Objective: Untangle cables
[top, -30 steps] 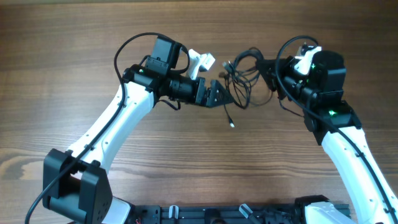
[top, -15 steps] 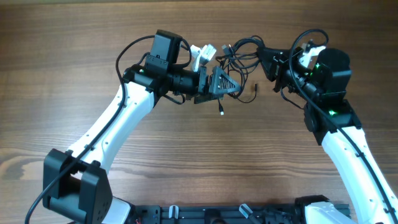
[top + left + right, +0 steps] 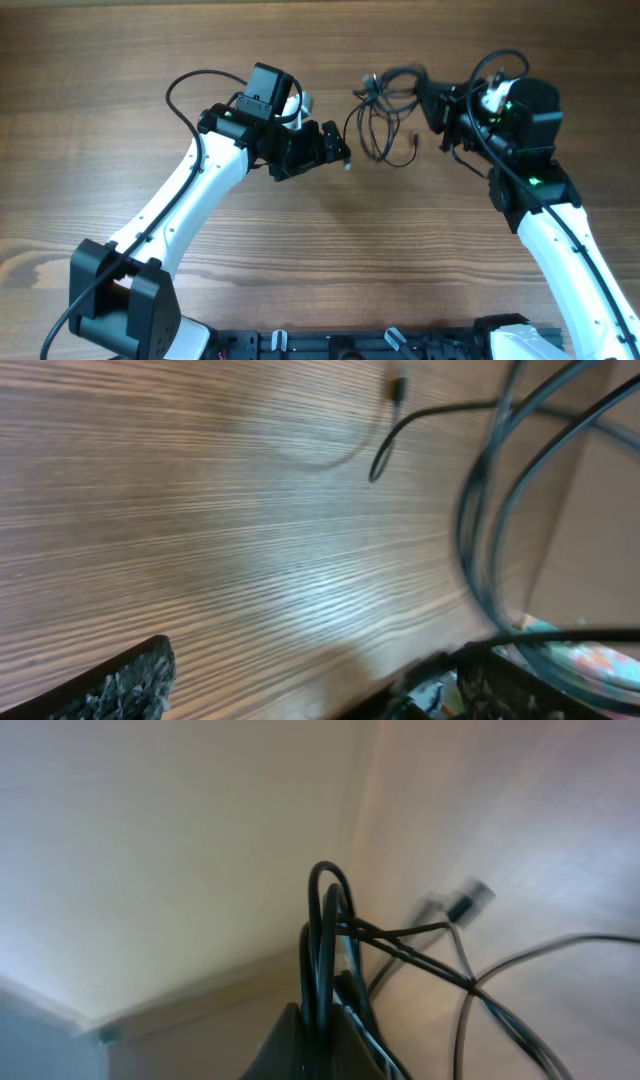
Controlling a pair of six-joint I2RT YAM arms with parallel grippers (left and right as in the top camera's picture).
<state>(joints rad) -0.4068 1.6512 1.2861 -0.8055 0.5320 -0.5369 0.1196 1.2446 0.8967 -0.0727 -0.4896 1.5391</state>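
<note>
The cables (image 3: 383,112) are a tangle of thin dark loops with small plug tips, right of centre at the back of the table. My right gripper (image 3: 432,102) is shut on one end of the bunch, and the loops hang out to its left. In the right wrist view the strands (image 3: 328,920) are pinched between the fingers (image 3: 290,1045) of this gripper (image 3: 325,1032). My left gripper (image 3: 338,152) is open and empty, a little left of the tangle. In the left wrist view the cable loops (image 3: 478,510) lie ahead, and one strand runs close by the right finger (image 3: 520,690) of that gripper (image 3: 320,685).
The wooden table (image 3: 300,260) fills the overhead view. A thick black wire (image 3: 195,80) loops from the left arm's wrist. The arms' black base rail (image 3: 380,345) runs along the front edge. A loose plug tip (image 3: 398,388) hangs in the air ahead of the left gripper.
My left gripper has stayed open and drawn back to the left. The tangle still hangs from the right gripper alone, with its loops still out to the left.
</note>
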